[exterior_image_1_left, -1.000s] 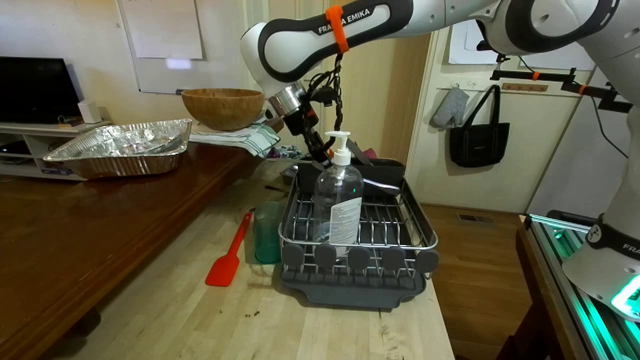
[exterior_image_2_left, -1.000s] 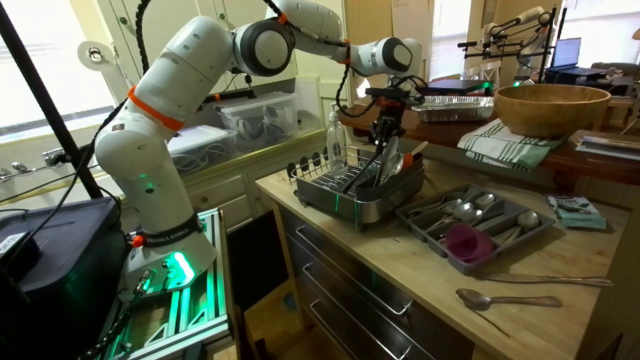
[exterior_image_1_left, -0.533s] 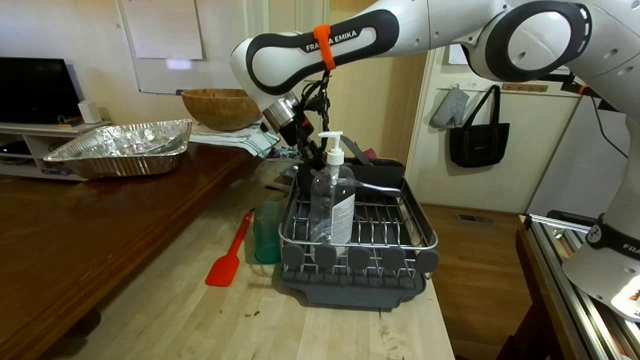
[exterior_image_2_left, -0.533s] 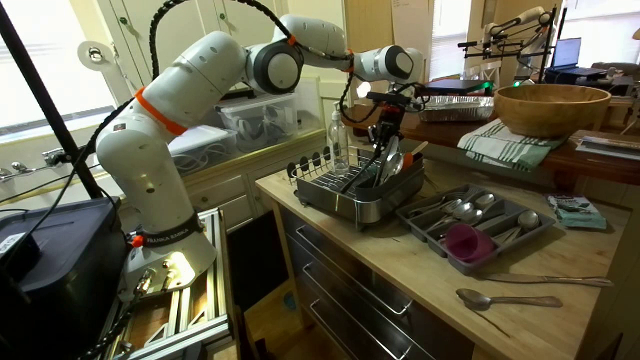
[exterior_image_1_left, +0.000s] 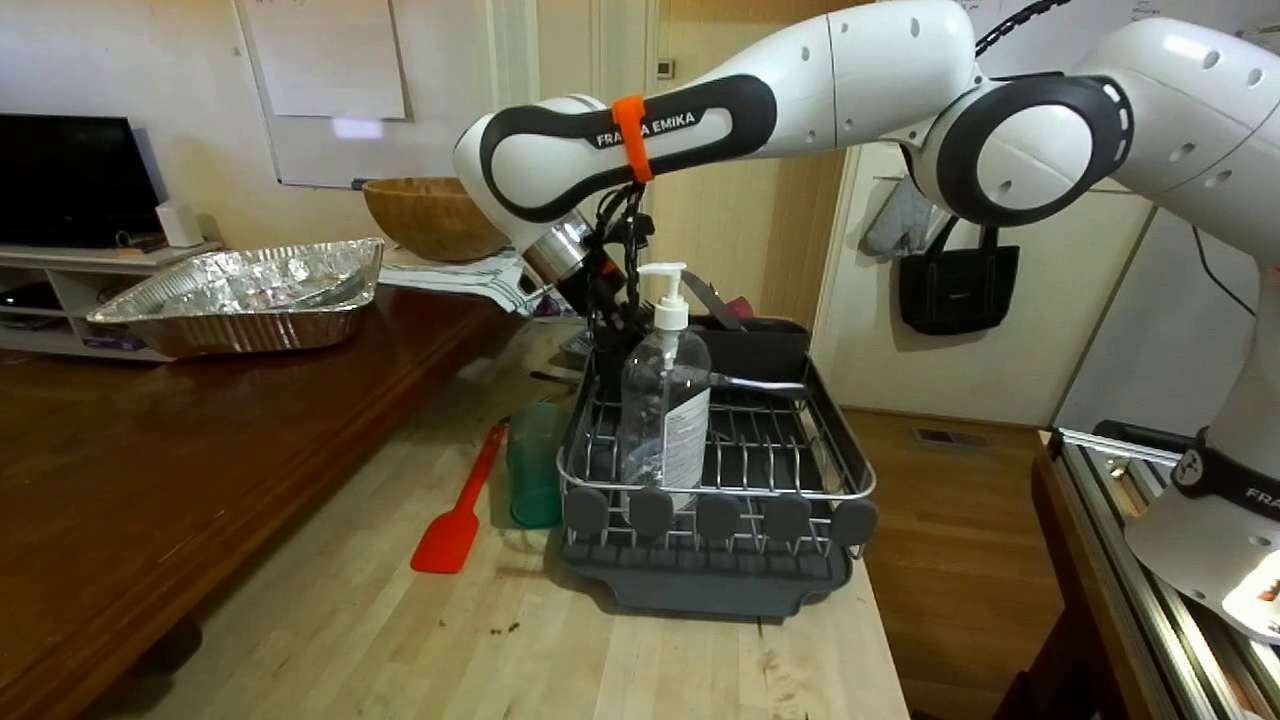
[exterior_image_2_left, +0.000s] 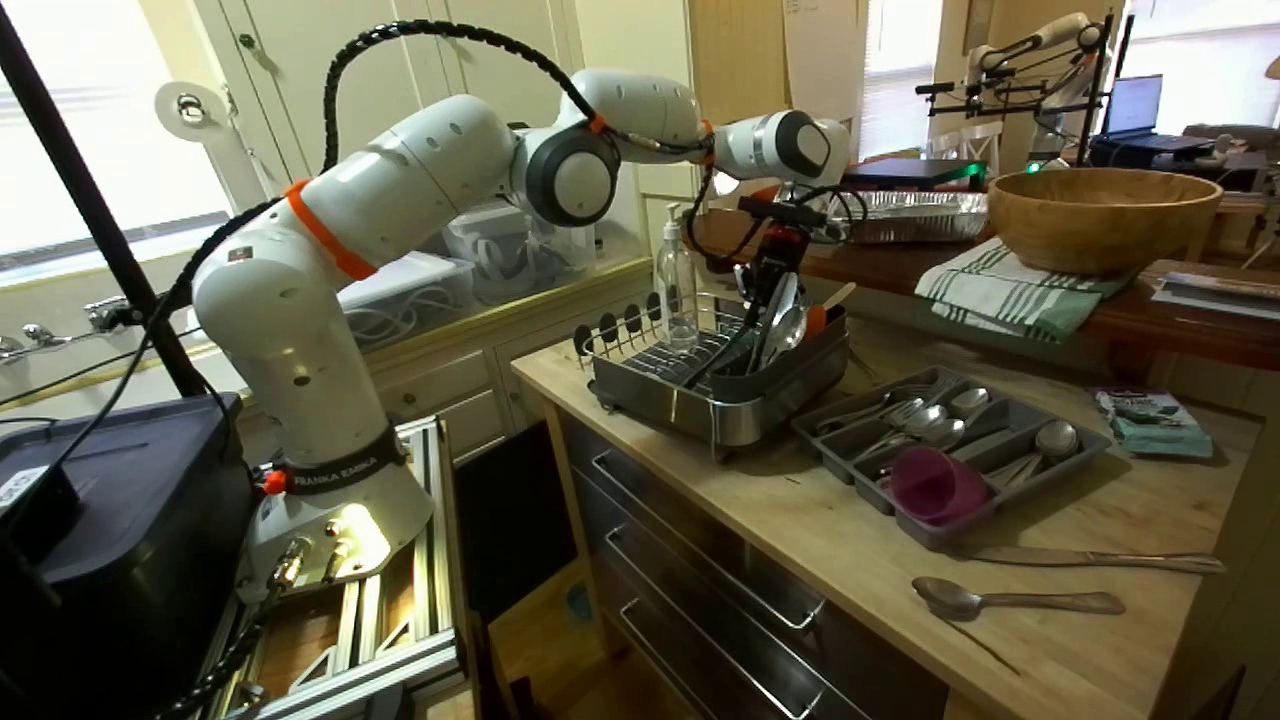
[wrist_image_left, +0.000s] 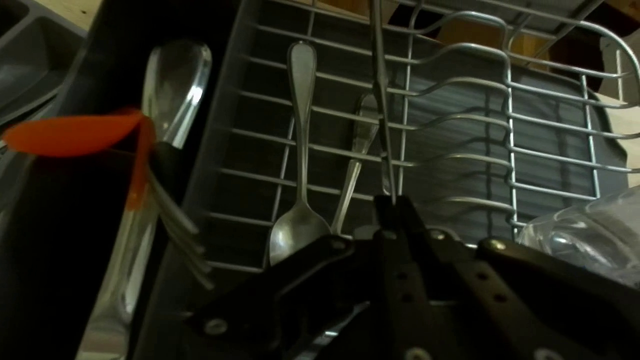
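In the wrist view a thin metal utensil (wrist_image_left: 382, 100), seen edge-on, runs out from between the fingertips of my gripper (wrist_image_left: 393, 202), shut on it. Under it is the wire dish rack (wrist_image_left: 457, 117), where a spoon (wrist_image_left: 300, 222) and a second metal utensil (wrist_image_left: 348, 187) lie. The held utensil (exterior_image_1_left: 757, 384) also shows low over the rack in an exterior view, its gripped end hidden. A clear pump bottle (exterior_image_1_left: 665, 420) stands in the rack close to my gripper. On the gripper's other side is a dark caddy (exterior_image_1_left: 760, 350) with cutlery and an orange-handled piece (wrist_image_left: 70, 135).
A grey cutlery tray (exterior_image_2_left: 880, 505) with a pink cup (exterior_image_2_left: 937, 487) is beside the rack; a knife (exterior_image_2_left: 1100, 560) and spoon (exterior_image_2_left: 1040, 600) lie nearby. A green cup (exterior_image_1_left: 535, 465) and red spatula (exterior_image_1_left: 450, 535) flank the rack. A wooden bowl (exterior_image_2_left: 1100, 215) stands on the higher counter.
The arm has come down, bringing the held utensil lower over the rack. Early on, the pump bottle shifted slightly. The light at the robot's base went from green to whitish yellow.
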